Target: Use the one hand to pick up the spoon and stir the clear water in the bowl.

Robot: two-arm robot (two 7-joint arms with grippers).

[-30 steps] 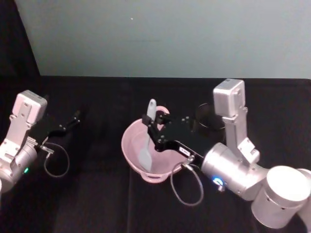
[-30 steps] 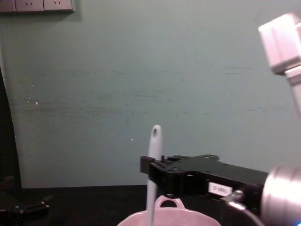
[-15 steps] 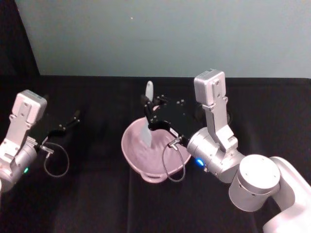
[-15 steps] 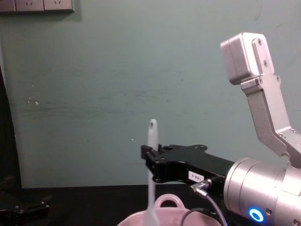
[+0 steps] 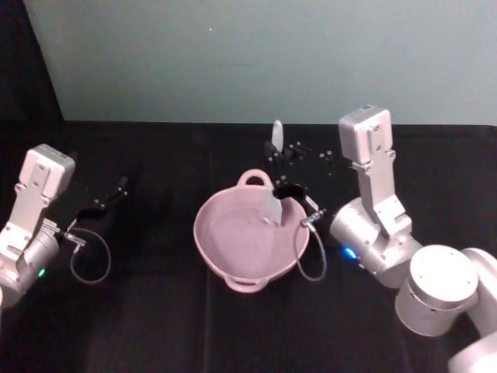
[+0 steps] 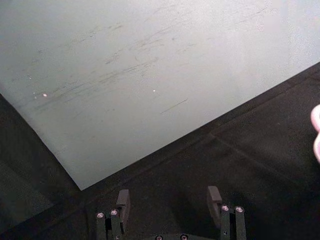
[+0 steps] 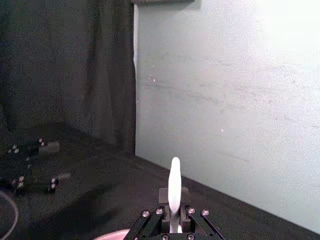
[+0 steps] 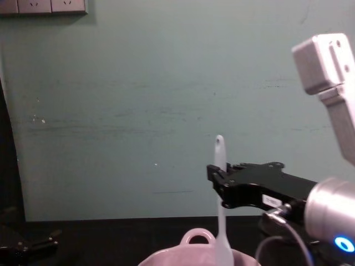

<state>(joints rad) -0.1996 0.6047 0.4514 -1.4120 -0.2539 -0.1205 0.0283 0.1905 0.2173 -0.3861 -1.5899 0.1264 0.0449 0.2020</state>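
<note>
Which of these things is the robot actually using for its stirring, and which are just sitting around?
In use:
right gripper, shut on the spoon
spoon, upright, lower end down in the bowl
pale pink bowl

Just about:
left gripper, parked open at the left
wall sockets

Bowl (image 5: 208,233) sits mid-tabletop (image 5: 155,318), its loop handle (image 5: 254,178) turned toward the far edge. Spoon (image 5: 272,200) stands near upright in the bowl's right side, with its lower end inside the rim and its handle end above. Right gripper (image 5: 273,161) comes in from the right, over the bowl's far-right rim, clamped on the spoon's handle. Left gripper (image 5: 118,189) is parked well apart, near the tabletop's left edge.
</note>
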